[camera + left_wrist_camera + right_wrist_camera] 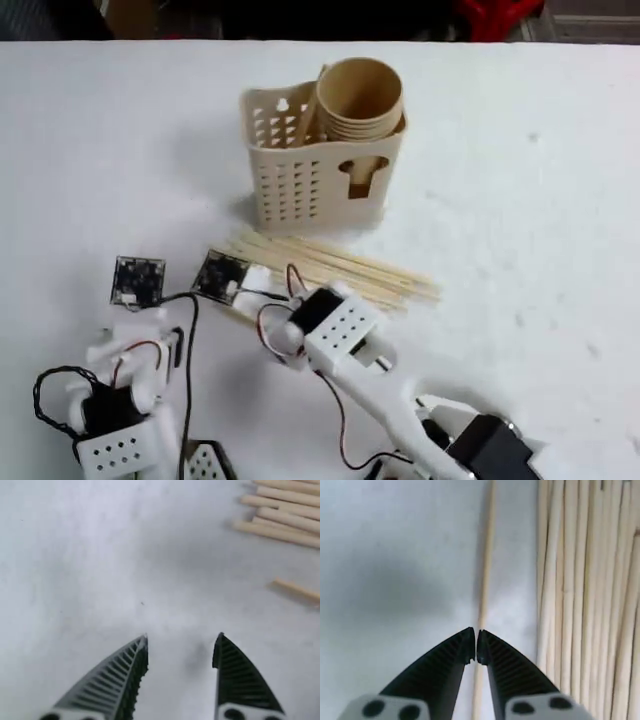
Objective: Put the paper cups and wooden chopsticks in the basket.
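Chopsticks (350,268), slim wood, lie by the perforated plastic basket (290,190) of nested paper cups (360,100); left gripper (181,637) jaws apart, right gripper (476,632) jaws together.

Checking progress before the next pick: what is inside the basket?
A stack of paper cups sits in the basket. Its other compartment's floor is hidden by the walls.

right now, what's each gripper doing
left gripper: open, holding nothing
right gripper: shut over a single chopstick; grip on it cannot be told
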You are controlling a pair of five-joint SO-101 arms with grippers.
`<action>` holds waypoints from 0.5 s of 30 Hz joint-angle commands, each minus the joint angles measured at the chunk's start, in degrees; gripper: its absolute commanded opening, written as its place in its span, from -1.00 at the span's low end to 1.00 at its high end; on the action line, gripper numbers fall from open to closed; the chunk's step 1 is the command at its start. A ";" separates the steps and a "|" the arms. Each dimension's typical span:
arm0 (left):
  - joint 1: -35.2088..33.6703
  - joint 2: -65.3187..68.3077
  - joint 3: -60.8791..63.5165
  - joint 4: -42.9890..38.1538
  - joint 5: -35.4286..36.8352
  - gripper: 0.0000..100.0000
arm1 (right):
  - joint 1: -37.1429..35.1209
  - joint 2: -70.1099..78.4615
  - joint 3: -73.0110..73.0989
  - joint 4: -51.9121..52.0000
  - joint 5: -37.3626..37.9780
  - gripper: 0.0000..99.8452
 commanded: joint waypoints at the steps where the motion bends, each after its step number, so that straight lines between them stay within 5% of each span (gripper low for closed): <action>1: -0.22 -0.22 -0.18 0.09 -0.26 -0.56 | -0.04 2.07 -0.26 -2.51 -0.18 -0.93; 15: -0.22 -0.22 -0.18 0.09 -0.26 -0.56 | 5.58 14.55 -5.36 -9.54 -0.26 -0.80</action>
